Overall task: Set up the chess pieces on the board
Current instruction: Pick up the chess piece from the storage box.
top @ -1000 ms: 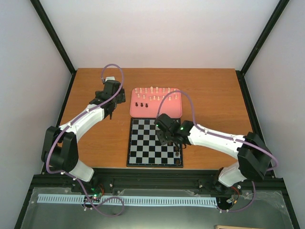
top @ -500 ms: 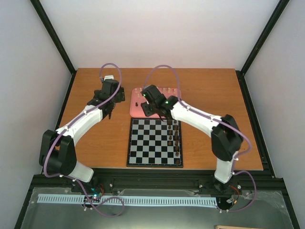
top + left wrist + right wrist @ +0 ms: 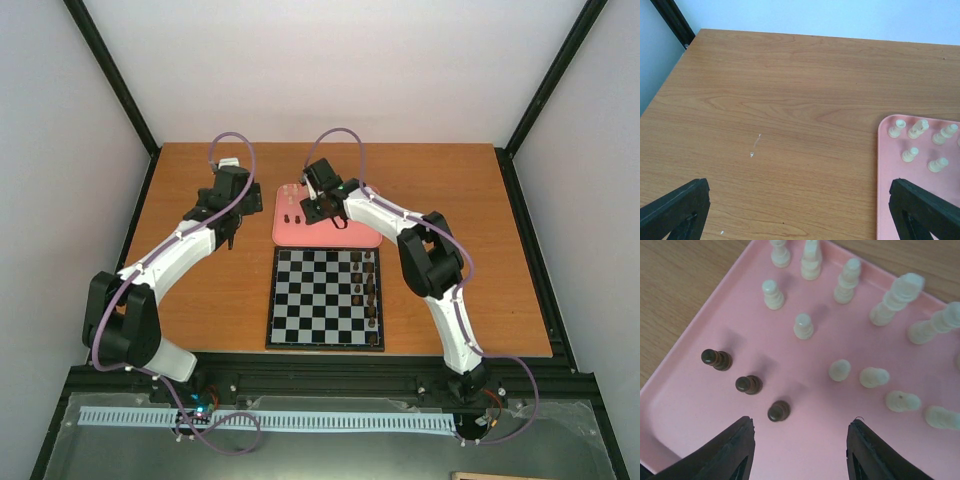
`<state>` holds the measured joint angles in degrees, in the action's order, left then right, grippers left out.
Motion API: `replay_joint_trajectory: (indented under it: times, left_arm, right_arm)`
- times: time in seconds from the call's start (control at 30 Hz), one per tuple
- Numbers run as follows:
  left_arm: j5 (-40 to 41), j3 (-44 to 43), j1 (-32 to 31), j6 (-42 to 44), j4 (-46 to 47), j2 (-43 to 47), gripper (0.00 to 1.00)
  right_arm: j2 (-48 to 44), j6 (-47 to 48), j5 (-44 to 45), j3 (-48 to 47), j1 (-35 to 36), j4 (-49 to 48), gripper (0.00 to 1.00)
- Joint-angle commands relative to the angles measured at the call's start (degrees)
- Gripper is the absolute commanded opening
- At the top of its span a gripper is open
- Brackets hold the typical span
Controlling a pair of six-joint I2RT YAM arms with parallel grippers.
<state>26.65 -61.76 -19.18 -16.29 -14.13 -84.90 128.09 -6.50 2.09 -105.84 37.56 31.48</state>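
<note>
My right hand (image 3: 801,426) hangs over the pink tray (image 3: 690,410), its fingers parted to a middling gap with nothing between them. Three dark pieces (image 3: 748,384) stand in a slanted row just ahead of the fingertips, the nearest one just beyond the gap. The cream pieces (image 3: 803,326) stand farther ahead. The board (image 3: 310,300) lies behind this hand, with a dark row (image 3: 372,290) along its right side. My left hand (image 3: 797,187) hovers wide and empty over the bench (image 3: 765,100), with the tray's corner ahead of one fingertip.
</note>
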Motion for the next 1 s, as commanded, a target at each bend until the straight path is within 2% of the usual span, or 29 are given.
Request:
replay_joint_trajectory:
  times: [0.0, 0.73, 0.83, 0.9, 0.97]
  left_arm:
    - [0.89, -1.8, 0.11, 0.21, 0.53, -0.97, 1.0]
    - [0.95, -1.88, 0.11, 0.25, 0.6, -1.41, 1.0]
    - [0.95, -1.88, 0.1, 0.22, 0.6, -1.44, 1.0]
    - [0.95, -1.88, 0.11, 0.29, 0.64, -1.42, 1.0]
    - [1.07, -1.88, 0.11, 0.3, 0.68, -1.55, 1.0]
  right_arm:
    - [2.74, 1.57, -4.11, -4.0, 0.07, 1.24, 0.51]
    - [9.97, 0.97, -5.22, -8.42, -0.38, 3.41, 0.31]
    - [10.04, 1.01, -5.15, -8.62, -0.38, 3.42, 0.24]
    - [10.09, 1.13, -5.11, -8.79, -0.38, 3.44, 0.15]
    - [9.95, 1.14, -5.03, -9.01, -0.42, 3.58, 0.12]
